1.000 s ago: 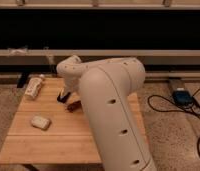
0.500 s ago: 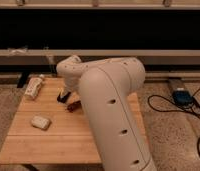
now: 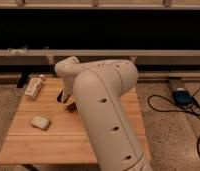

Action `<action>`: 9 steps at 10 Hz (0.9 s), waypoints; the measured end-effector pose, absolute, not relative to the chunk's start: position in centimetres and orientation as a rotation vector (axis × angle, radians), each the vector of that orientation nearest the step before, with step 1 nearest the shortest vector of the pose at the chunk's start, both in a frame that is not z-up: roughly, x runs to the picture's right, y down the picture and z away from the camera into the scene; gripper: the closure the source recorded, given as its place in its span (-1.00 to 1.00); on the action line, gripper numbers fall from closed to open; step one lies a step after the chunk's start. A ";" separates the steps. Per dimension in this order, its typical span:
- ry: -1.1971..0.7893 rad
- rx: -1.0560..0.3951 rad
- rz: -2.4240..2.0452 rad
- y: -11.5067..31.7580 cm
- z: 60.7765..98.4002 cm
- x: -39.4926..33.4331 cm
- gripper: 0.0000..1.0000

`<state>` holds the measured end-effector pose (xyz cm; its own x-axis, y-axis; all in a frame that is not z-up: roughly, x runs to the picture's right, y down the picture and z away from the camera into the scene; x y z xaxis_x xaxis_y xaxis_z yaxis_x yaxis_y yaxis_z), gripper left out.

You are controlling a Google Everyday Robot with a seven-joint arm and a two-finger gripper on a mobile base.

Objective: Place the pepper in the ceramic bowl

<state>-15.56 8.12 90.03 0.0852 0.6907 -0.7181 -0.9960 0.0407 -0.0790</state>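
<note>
My gripper (image 3: 63, 96) hangs low over the back middle of the wooden table (image 3: 53, 142), at the end of my big white arm (image 3: 105, 110). A small reddish-brown thing, probably the pepper (image 3: 71, 106), shows just right of and below the gripper, partly hidden by the arm. I cannot tell whether the gripper touches it. The orange ceramic bowl is out of view, perhaps hidden behind the arm.
A pale bottle-like item (image 3: 34, 87) lies at the table's back left. A small whitish object (image 3: 40, 122) lies on the left part. On the floor to the right are a blue device (image 3: 182, 96) and black cables (image 3: 163, 106). A dark shelf wall runs behind.
</note>
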 end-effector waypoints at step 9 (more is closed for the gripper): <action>0.643 -0.701 1.480 10.2 91.7 -14.0 -0.57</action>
